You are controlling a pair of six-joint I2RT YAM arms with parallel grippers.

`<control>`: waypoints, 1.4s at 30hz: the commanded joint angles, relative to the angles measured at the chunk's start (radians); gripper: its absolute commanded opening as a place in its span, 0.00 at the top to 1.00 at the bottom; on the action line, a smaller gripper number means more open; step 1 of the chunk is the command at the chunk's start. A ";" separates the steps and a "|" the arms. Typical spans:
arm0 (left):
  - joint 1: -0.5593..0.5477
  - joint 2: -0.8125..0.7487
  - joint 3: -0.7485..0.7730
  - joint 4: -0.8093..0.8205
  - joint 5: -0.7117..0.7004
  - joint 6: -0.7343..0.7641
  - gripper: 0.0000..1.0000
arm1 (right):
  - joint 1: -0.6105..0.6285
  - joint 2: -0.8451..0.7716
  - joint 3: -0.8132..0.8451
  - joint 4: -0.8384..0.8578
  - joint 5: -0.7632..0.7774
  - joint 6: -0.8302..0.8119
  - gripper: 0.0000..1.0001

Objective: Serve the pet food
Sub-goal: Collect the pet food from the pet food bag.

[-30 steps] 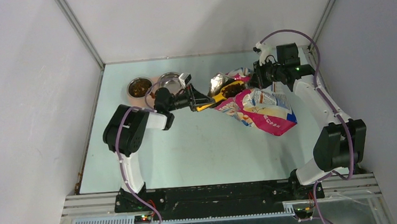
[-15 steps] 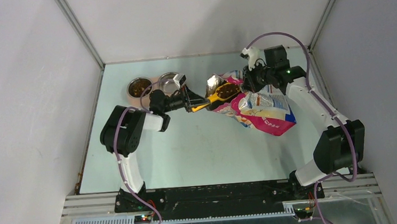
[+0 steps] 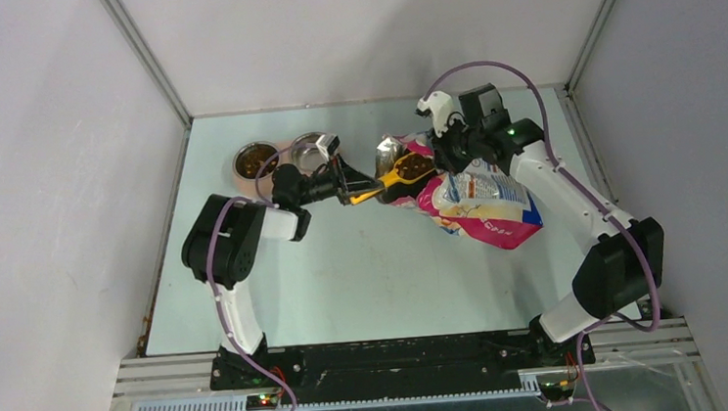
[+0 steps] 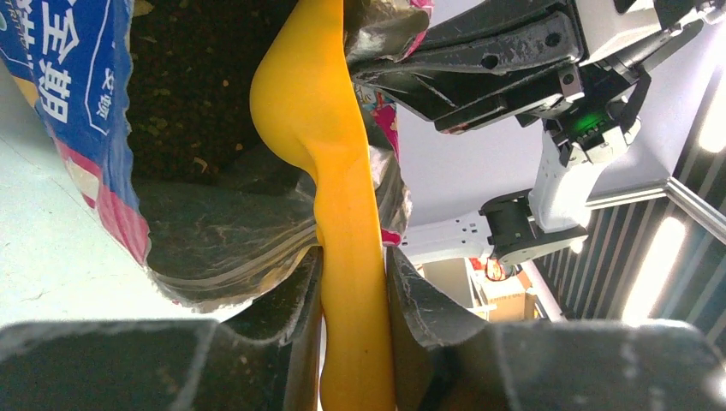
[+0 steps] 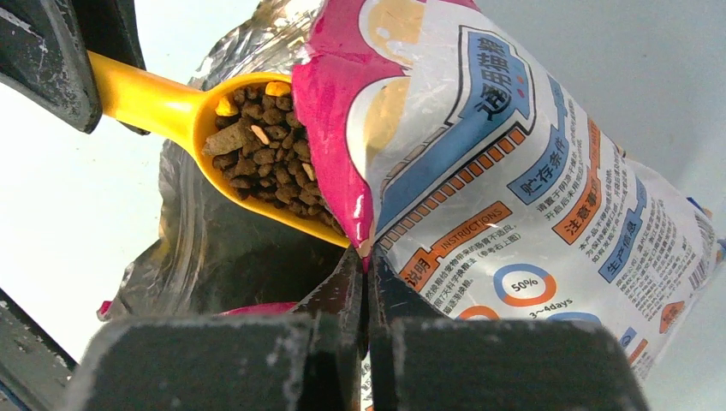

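Observation:
The pet food bag (image 3: 486,204) lies at the back right of the table, its foil mouth lifted and facing left. My right gripper (image 3: 450,150) is shut on the pink edge of that mouth; its wrist view shows the jaws (image 5: 366,261) pinching the bag (image 5: 514,171). My left gripper (image 3: 356,187) is shut on the handle of the orange scoop (image 3: 395,176), with the jaws (image 4: 353,257) pressed on both sides of the scoop (image 4: 338,171). The scoop's bowl sits level in the bag's mouth, heaped with brown pet food (image 5: 261,158).
The pink feeder (image 3: 281,145) stands at the back left, behind my left wrist. Its left bowl (image 3: 238,160) holds brown kibble; its right bowl (image 3: 309,157) shows bare steel and is partly covered by the wrist. Grey walls close in the table on three sides.
My right gripper has moved left, carrying the bag's mouth with it. My left gripper and the loaded scoop have drawn a little to the left.

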 commanded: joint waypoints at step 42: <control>-0.284 0.237 0.715 -1.538 -0.419 0.889 1.00 | -0.124 -0.065 -0.107 0.050 -0.065 0.030 1.00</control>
